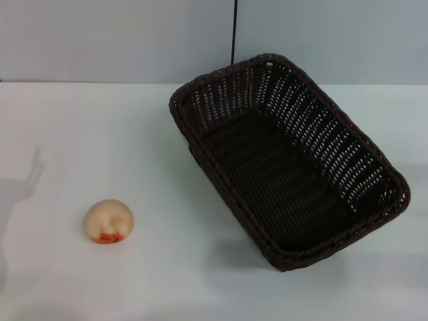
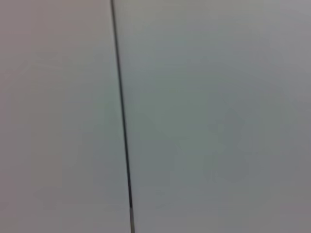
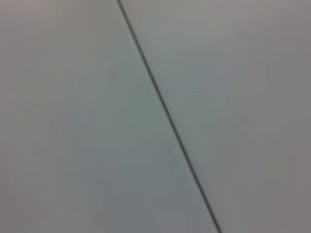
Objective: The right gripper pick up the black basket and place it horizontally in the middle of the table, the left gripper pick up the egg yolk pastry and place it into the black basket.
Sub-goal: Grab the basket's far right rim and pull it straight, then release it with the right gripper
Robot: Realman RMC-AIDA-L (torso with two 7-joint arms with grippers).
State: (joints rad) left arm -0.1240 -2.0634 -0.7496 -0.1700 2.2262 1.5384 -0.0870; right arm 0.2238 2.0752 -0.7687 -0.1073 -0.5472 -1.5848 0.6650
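The black basket lies on the white table, right of the middle, turned diagonally with one short end toward the far wall and the other toward the front right. It is empty. The egg yolk pastry sits on the table at the front left, its orange-red patch facing the front, well apart from the basket. Neither gripper shows in the head view. Both wrist views show only a plain grey wall with a thin dark seam.
A grey wall with a thin dark vertical seam stands behind the table's far edge. A faint shadow lies on the table at the far left.
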